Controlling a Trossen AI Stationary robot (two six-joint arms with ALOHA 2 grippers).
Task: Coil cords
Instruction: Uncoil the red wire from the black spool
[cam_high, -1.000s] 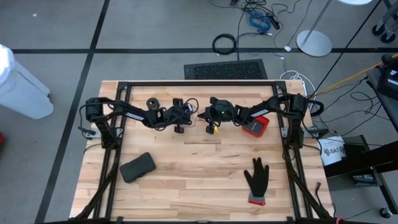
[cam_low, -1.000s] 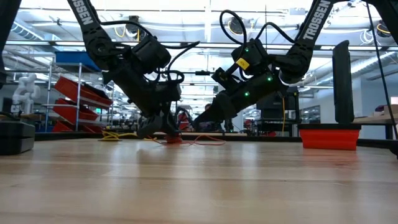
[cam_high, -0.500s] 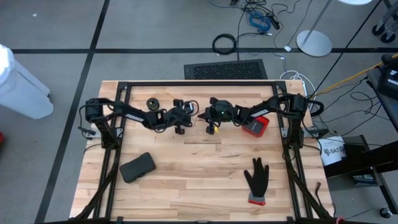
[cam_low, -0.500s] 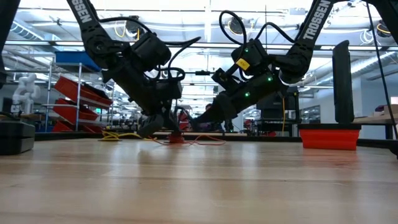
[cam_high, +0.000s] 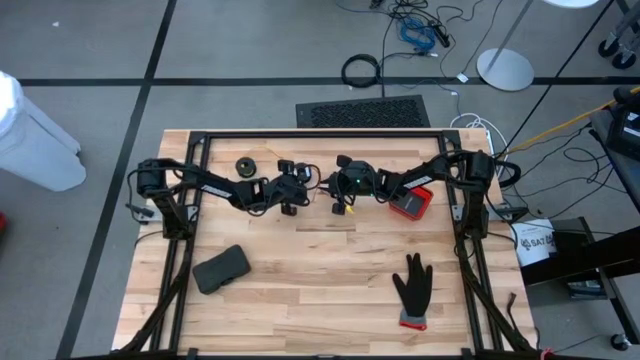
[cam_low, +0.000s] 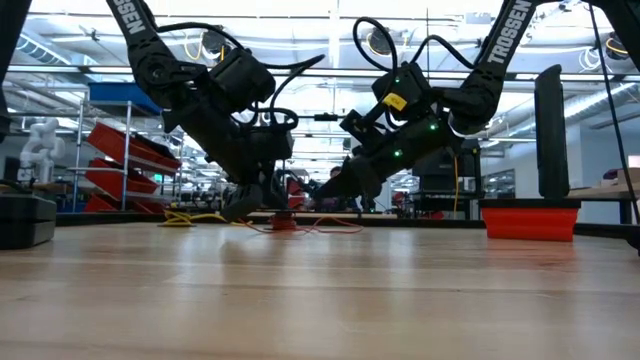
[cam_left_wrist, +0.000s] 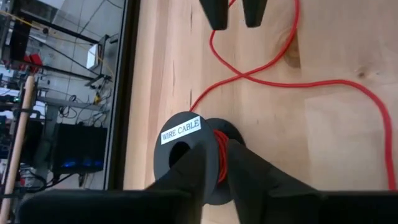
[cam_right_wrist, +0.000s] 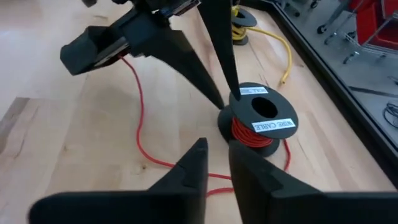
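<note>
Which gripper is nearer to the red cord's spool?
Left. The left gripper has its fingers around the spool; the right gripper is close beside it, not touching.

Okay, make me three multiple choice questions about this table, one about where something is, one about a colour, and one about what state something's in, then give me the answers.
1. Where does the black glove lie on the table?
A. near edge, right side
B. far left corner
C. between the two arms

2. What colour is the cord wound on the spool that the left gripper holds?
A. blue
B. red
C. white

3. How much of the red cord is coiled?
A. all of it
B. none of it
C. part is wound, part lies loose on the wood

Answers: 1 A, the high view shows the glove toward the near right. 2 B, both wrist views show red windings between the black discs. 3 C, red loops trail across the wood from the spool, which the left jaws clamp, near the right gripper.
</note>
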